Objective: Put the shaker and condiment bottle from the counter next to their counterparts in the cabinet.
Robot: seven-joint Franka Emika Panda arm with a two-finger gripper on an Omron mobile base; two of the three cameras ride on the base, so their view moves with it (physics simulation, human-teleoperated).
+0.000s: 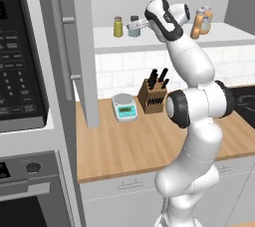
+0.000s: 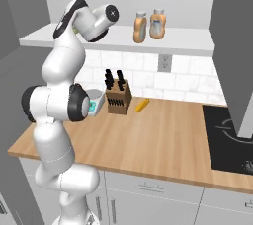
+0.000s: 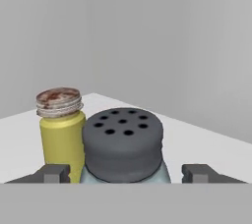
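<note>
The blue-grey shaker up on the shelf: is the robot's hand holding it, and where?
Nothing is held. The gripper is open, its fingertips apart on either side of the shaker, which stands beside the yellow shaker.

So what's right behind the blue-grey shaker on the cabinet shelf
In the hand view, the olive-yellow shaker stands just behind and beside the blue-grey shaker, then bare white shelf and grey cabinet wall. The shaker hides the shelf directly behind it.

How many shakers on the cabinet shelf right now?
2. The olive-yellow shaker stands at the left of the shelf board; the blue-grey shaker stands right beside it, between the open gripper fingers. The arm may hide others.
</note>
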